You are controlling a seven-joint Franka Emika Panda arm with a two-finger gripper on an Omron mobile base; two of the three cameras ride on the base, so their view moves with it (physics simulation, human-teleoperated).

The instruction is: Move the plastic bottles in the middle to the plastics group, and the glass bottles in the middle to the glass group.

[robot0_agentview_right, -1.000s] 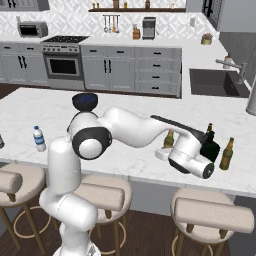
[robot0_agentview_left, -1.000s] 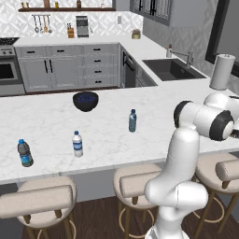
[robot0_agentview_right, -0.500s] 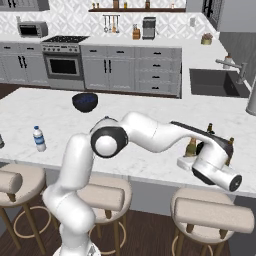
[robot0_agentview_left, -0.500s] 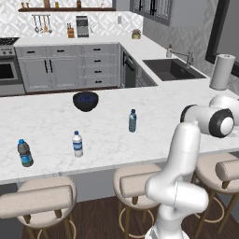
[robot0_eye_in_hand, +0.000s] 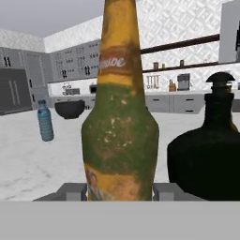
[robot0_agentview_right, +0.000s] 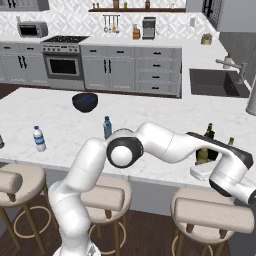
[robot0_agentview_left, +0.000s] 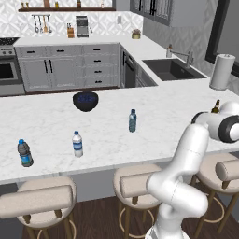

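Gripper (robot0_eye_in_hand: pixel 120 192) clamped on green beer bottle (robot0_eye_in_hand: pixel 119 122) low on body; black round bottle (robot0_eye_in_hand: pixel 208 154) just right. Glass: stiff, slick, fragile, top-heavy; keep hold low.

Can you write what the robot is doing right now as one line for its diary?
gripper: shut on beer bottle | black bottle: beside it | water bottle: mid-counter

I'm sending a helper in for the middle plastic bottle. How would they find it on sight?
On the long white marble island counter, look past the dark round bowl toward the stools. The small translucent grey-blue water bottle with a blue cap stands upright alone mid-counter; the two other water bottles stand far to its left, and they carry labels.
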